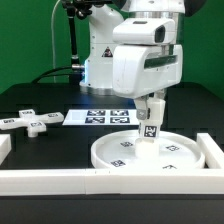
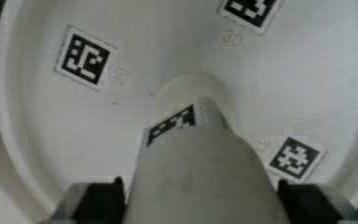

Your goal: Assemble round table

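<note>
The large white disc (image 1: 150, 153) lies flat on the black table, close to the front and right border bars. My gripper (image 1: 150, 124) is shut on the short cylinder leg (image 1: 150, 130), which carries a tag, and holds it upright over the disc's middle. In the wrist view the leg (image 2: 197, 160) runs from between my fingers (image 2: 101, 200) down to the disc (image 2: 87, 110), whose tags show around it. I cannot tell whether the leg's end touches the disc. The cross-shaped piece (image 1: 30, 122) lies on the table at the exterior view's left.
The marker board (image 1: 103, 117) lies flat behind the disc. White border bars run along the front (image 1: 90, 182) and the exterior view's right (image 1: 214, 152). The arm's white base (image 1: 105, 60) stands at the back, in front of a green wall.
</note>
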### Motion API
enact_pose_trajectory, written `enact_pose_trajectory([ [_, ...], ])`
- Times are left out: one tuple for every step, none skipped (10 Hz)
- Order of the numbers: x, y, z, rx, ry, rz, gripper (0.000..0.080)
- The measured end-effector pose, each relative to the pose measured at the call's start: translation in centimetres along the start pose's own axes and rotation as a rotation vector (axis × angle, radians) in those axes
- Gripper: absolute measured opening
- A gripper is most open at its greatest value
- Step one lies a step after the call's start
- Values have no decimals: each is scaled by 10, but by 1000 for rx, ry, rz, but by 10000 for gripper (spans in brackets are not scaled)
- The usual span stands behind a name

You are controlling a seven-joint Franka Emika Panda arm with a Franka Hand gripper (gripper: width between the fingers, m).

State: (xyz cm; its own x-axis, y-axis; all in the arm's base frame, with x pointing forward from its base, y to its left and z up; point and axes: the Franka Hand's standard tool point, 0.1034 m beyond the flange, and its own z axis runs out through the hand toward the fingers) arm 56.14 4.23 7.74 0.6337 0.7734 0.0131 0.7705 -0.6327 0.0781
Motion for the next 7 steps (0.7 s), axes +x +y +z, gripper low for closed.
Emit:
enact_pose_trajectory([
  [0, 0, 0, 0, 0, 77, 415],
  [0, 0, 0, 1, 1, 142, 415],
  [-3, 2, 1, 16, 24, 283, 415],
  [-4, 1, 2, 19, 51, 413, 415],
  [-3, 0, 2, 22, 69, 535, 415],
  [-3, 0, 3, 26, 80, 636, 415],
  [-1, 1, 3, 27, 86, 709, 415],
])
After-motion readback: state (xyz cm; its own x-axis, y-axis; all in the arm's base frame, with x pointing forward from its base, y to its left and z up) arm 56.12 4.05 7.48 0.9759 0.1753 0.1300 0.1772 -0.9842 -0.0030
